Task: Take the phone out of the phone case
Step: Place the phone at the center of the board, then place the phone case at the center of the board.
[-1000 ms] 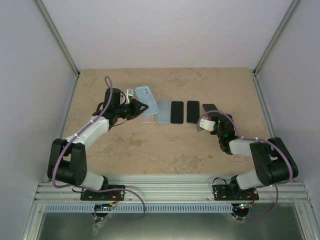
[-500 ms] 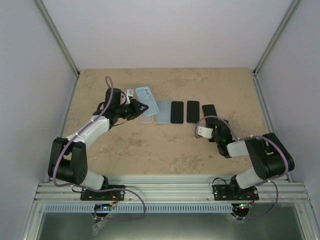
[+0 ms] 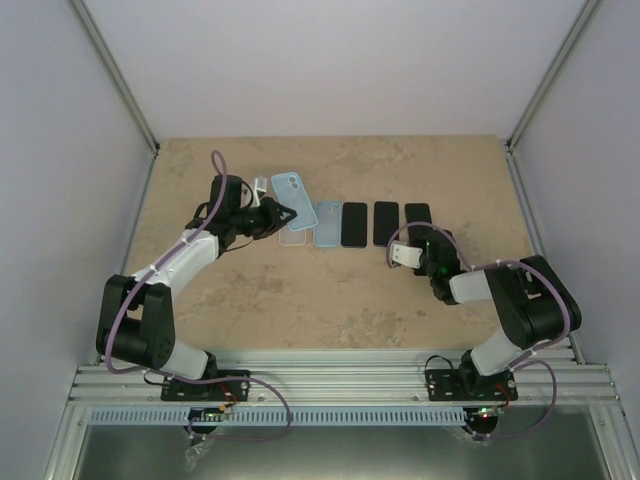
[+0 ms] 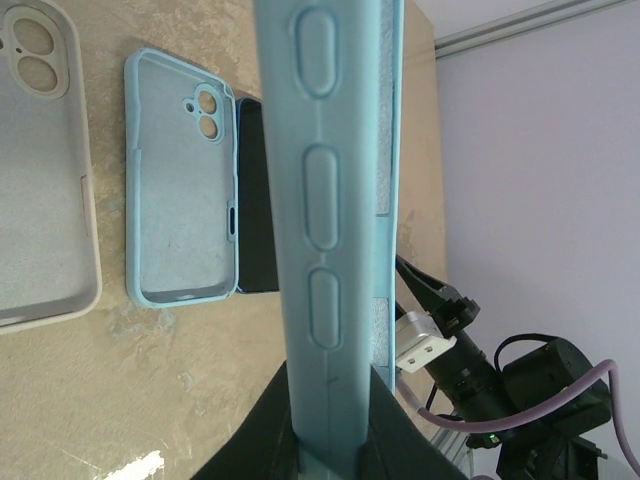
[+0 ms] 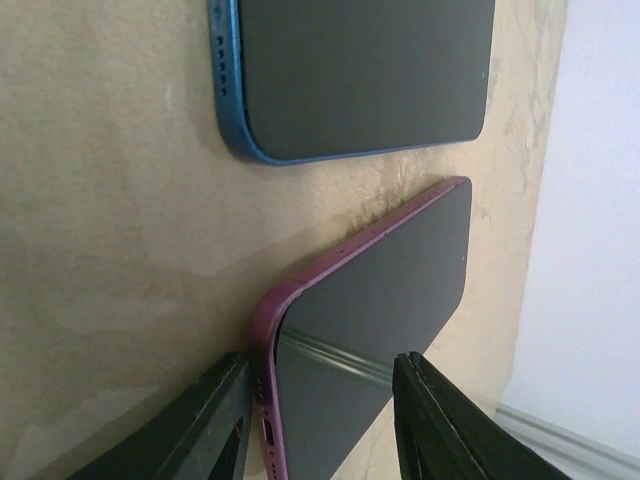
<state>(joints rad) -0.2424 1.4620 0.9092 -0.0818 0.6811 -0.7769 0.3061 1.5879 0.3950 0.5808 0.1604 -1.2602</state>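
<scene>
- Well, the left gripper (image 3: 281,214) is clamped on 1 end of the held case (image 4: 330,200). It holds the case up nearly flat, just left of the empty blue case (image 4: 182,180), which lies open side up on the table (image 3: 330,300).
- The right gripper (image 5: 320,425) straddles the near end of the purple phone (image 5: 390,270). This is the 3rd phone right of the empty blue case, and it lies flat just beside the blue phone (image 5: 360,70).
- Risk: the held case is pinched at 1 end only, so a twist could swing or drop it onto the pale pink case (image 4: 40,180), just left of the empty blue case.
- Risk: a dragging finger could skew the purple phone against the blue phone.
- Hidden: the held case does not show whether a phone sits inside.
- I cannot tell whether the right fingers pinch the purple phone or merely flank it.
</scene>
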